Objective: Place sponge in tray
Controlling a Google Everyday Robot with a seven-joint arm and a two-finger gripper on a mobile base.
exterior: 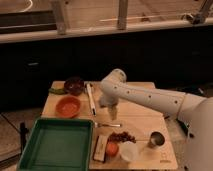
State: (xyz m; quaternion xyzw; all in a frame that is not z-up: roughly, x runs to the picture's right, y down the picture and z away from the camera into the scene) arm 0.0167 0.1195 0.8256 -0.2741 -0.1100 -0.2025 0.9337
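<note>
While the white arm [150,98] reaches in from the right across the wooden table [142,122], its gripper [111,109] hangs pointing downward over the boards. It is past the far right corner of the green tray [55,146] and apart from the tray's rim. Whether the gripper is released, clenched or grasping something cannot be told, because its lower end merges with the pale wood behind it. Nor can I pick out the sponge with any certainty, so I cannot tell where it lies or whether the gripper has it.

The tray sits at the near left corner of the table, ringed by a raised rim, with its green floor in plain view. Just beyond the tray's far edge stands an orange bowl [68,106]. Farther beyond the tray is a dark bowl [74,85], with a small green thing [56,91] at its left side. A long white utensil [90,98] lies beyond the tray's far right corner, running away from the camera. A silver utensil [107,124] lies flat just to the right of that same corner, nearer the tray than the gripper is.

Just beside the tray's right rim lies an oblong block [101,148], pale and dark. To the right of the tray past that block sit a round orange fruit [112,148] and a dark red cluster [122,136]. A white cup [129,151] comes next. A metal cup [156,140] stands farthest right, well apart from the tray.
</note>
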